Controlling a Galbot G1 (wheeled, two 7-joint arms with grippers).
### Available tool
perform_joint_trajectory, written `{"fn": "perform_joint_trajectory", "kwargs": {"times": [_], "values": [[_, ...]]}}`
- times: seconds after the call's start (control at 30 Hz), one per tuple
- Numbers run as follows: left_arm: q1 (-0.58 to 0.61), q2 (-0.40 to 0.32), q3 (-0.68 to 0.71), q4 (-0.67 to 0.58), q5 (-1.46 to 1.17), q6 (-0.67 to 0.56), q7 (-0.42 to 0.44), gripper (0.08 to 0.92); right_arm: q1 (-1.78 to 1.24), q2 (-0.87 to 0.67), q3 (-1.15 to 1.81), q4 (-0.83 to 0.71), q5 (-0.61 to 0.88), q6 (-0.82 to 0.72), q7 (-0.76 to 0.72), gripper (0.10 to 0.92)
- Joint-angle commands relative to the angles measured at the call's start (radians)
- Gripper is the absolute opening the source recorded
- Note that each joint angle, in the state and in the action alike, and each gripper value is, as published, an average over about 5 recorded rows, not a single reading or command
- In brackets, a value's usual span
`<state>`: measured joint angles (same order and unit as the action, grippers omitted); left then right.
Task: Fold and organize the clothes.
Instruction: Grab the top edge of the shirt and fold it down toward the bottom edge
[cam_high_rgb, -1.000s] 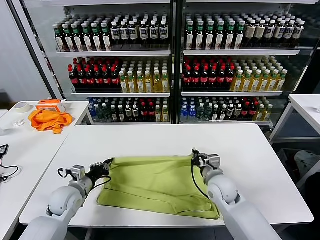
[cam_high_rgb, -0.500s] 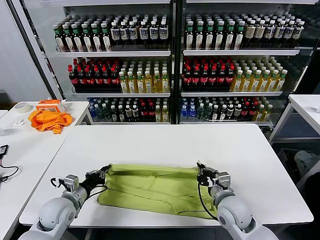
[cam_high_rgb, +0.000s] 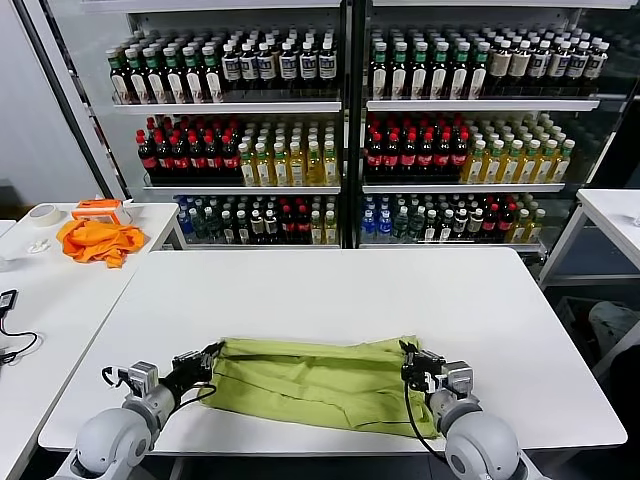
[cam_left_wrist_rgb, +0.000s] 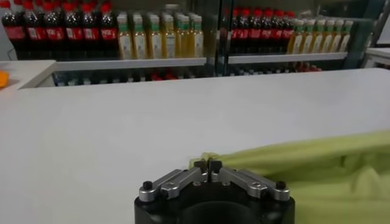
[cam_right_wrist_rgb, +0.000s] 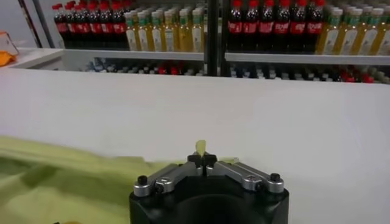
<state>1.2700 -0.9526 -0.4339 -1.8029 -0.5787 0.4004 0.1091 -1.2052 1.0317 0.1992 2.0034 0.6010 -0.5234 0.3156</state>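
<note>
The lime yellow-green T-shirt (cam_high_rgb: 315, 382) lies folded into a narrow band near the front edge of the white table (cam_high_rgb: 320, 290). No white print shows. My left gripper (cam_high_rgb: 210, 360) is shut on the shirt's far left corner, seen pinched in the left wrist view (cam_left_wrist_rgb: 209, 164). My right gripper (cam_high_rgb: 410, 362) is shut on the far right corner, with a small tip of cloth (cam_right_wrist_rgb: 200, 147) poking up between the fingertips in the right wrist view (cam_right_wrist_rgb: 202, 159). The cloth (cam_left_wrist_rgb: 317, 167) trails away from the left jaws, and in the right wrist view it (cam_right_wrist_rgb: 67, 176) spreads beside the right jaws.
A bright orange cloth (cam_high_rgb: 97, 240) lies on the side table at the left with a roll of tape (cam_high_rgb: 42, 213) and an orange tool (cam_high_rgb: 98, 208). Glass-door coolers full of bottles (cam_high_rgb: 340, 120) stand behind the table. Another white table (cam_high_rgb: 615, 215) is at the right.
Both grippers have drawn the shirt's far edge toward the table's front, folding it over itself. The visible cloth has shrunk from a broad sheet to a narrow band.
</note>
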Motion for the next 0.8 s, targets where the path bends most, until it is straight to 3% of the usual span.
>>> {"fn": "perform_joint_trajectory", "kwargs": {"times": [0.03,0.27,0.37,0.57,0.63,0.8], "values": [[0.026,0.002,-0.010,-0.014,0.017,0.002,0.004,0.081,-0.021,-0.008,-0.002,0.010,0.004,0.001,-0.001,0.108],[0.046,0.008,-0.022,-0.043,0.030,0.017,0.003,0.081,-0.017,-0.001,-0.025,0.002,-0.004,-0.003,-0.014,0.120],[0.051,0.004,-0.021,-0.051,0.051,0.019,0.000,0.104,-0.023,-0.006,-0.027,0.011,-0.021,-0.012,-0.016,0.182],[0.053,-0.007,-0.028,-0.103,0.034,-0.021,-0.020,0.259,-0.065,-0.018,0.012,0.062,-0.071,-0.010,-0.011,0.355],[0.047,-0.012,-0.018,-0.119,-0.002,-0.044,-0.069,0.320,-0.089,-0.020,0.029,0.089,-0.084,-0.008,-0.010,0.415],[0.028,-0.035,0.056,-0.140,-0.107,0.009,-0.338,0.467,-0.164,-0.024,0.071,0.163,-0.114,-0.005,-0.012,0.562]]}}
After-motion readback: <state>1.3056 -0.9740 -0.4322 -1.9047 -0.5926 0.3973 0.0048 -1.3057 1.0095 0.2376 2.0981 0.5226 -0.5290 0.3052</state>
